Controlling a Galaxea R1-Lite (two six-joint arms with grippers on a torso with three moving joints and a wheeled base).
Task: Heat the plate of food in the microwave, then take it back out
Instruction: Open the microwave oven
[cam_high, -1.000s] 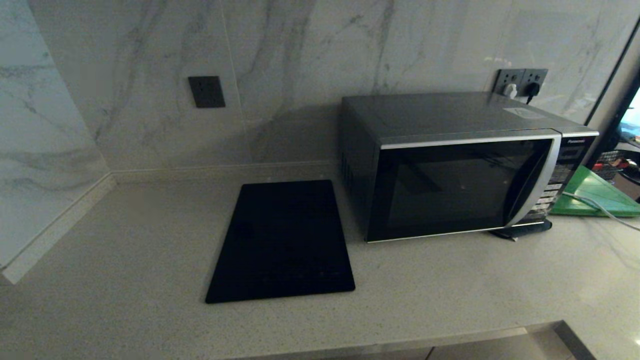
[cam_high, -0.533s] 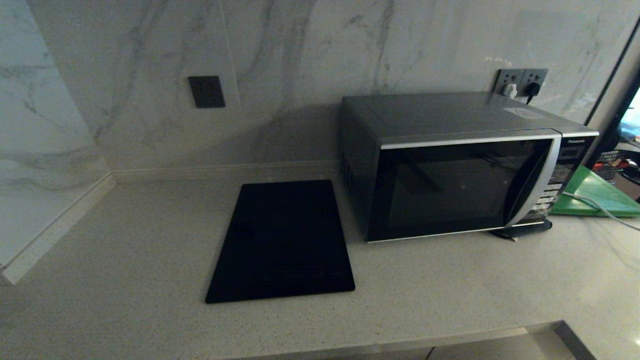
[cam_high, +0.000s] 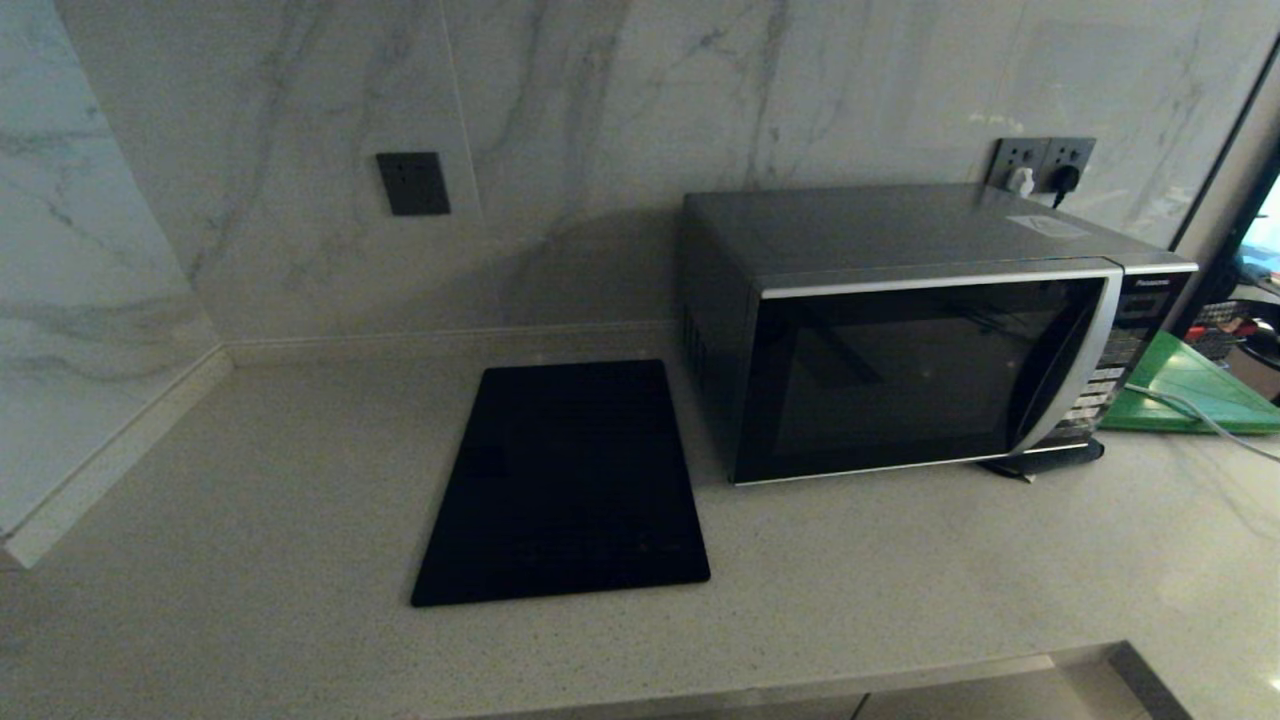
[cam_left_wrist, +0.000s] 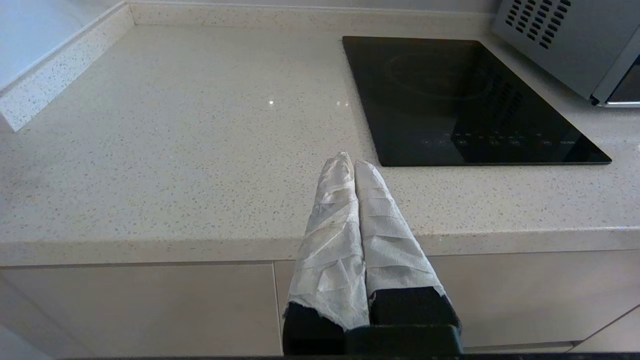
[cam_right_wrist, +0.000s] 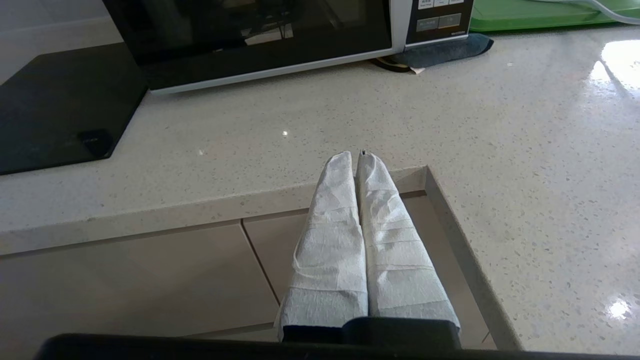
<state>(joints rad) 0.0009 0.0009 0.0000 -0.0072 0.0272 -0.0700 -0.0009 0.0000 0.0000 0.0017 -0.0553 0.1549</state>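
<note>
Fingers of the left gripper (cam_left_wrist: 352, 162), wrapped in white paper, are pressed together and hold nothing, hanging off the front edge of the speckled beige stone tabletop (cam_left_wrist: 175, 150), with the flat black rectangular glass panel (cam_left_wrist: 460, 100) lying just beyond the fingertips. Wrapped the same way, the right gripper (cam_right_wrist: 357, 157) has its fingers shut against each other, empty, at the tabletop's front edge, and well ahead of them stands the large silver-grey microwave (cam_high: 900, 330), its dark glass door closed. No view shows the plate of food.
</note>
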